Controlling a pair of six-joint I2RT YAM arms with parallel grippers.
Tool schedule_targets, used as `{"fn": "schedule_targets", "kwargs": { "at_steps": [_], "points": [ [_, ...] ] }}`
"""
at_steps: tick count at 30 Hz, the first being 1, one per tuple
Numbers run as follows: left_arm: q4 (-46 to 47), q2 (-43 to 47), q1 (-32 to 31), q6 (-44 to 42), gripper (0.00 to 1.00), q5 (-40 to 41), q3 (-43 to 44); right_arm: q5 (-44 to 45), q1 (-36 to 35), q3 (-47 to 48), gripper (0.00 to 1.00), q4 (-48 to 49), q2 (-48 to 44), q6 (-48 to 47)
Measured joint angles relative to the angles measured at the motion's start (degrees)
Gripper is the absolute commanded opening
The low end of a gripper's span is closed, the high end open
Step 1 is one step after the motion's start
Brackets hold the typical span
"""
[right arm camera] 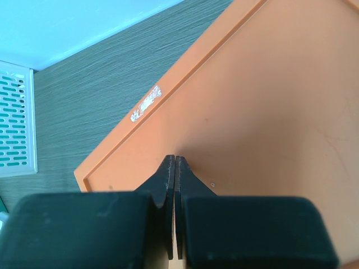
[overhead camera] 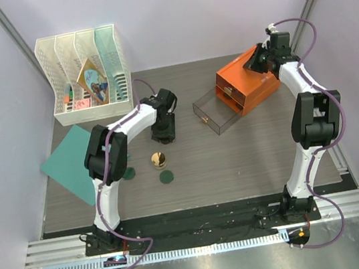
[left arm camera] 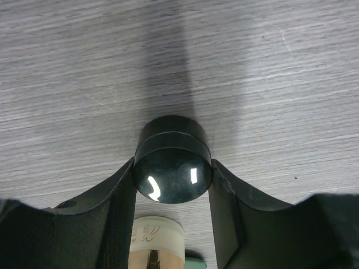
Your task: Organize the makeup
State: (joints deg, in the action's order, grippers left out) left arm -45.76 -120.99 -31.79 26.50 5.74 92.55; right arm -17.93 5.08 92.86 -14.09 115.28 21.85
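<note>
Jar (left arm camera: pixel 173 168): upright on table (overhead camera: pixel 257 156), between left gripper (overhead camera: pixel 164 139) fingers.
Left gripper: apparently clamped on jar sides.
Compact (overhead camera: pixel 159 159): on table, just beside jar.
Discs (overhead camera: pixel 166 176): near compact.
Right gripper (right arm camera: pixel 175 162): closed, empty, over box (right arm camera: pixel 269 112).

Glossy black jar (left arm camera: pixel 173 168) is sitting upright on table (overhead camera: pixel 270 155); tan compact (overhead camera: pixel 158 159) and two dark-green discs (overhead camera: pixel 166 176) are lying nearby.

No words or numbers can be read anywhere. The round compact (left arm camera: pixel 154 238), left of centre, bears a faint curled mark, too small to make out. The orange drawer box (right arm camera: pixel 269 101), far right, carries a scraped, illegible label remnant (right arm camera: pixel 147 102).
</note>
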Motion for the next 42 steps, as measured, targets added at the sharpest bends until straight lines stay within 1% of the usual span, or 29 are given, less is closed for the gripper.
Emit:
{"fn": "schedule_targets", "kwargs": {
  "at_steps": [4,7,10,12,15,21,33,39,42],
  "points": [
    [-0.26,0.00,0.00,0.13,0.00,0.22,0.63,-0.24,0.04,-0.04,0.01,0.13,0.00,0.00],
    [-1.01,0.00,-0.09,0.39,0.00,-0.26,3.48,-0.28,0.04,-0.15,0.01,0.24,0.00,0.02],
    [-2.21,-0.02,-0.57,0.50,0.00,-0.44,9.25,-0.33,0.04,-0.26,0.01,0.42,-0.02,0.02],
    [-2.84,-0.13,-1.14,0.50,0.00,-0.76,15.10,-0.37,0.04,-0.35,0.01,0.57,-0.02,0.04],
    [-2.84,-0.26,-2.47,0.48,0.00,-1.09,21.31,-0.46,0.09,-0.35,0.01,0.61,-0.02,0.09],
    [-2.51,-3.91,-5.86,0.63,0.00,-4.11,30.36,-0.74,0.20,-0.42,0.01,0.70,-0.02,0.39],
    [0.57,-15.08,-10.43,5.18,0.00,-12.81,36.79,-1.11,0.31,-0.96,0.01,1.62,-0.02,0.85],
    [2.23,-18.34,-11.98,6.49,0.06,-15.41,41.11,-1.22,0.31,-1.90,0.01,2.82,-0.39,0.90],
    [2.69,-19.21,-12.44,6.71,0.16,-17.05,42.36,-1.20,0.31,-2.34,0.01,3.41,-0.57,0.90]
  ]
}}
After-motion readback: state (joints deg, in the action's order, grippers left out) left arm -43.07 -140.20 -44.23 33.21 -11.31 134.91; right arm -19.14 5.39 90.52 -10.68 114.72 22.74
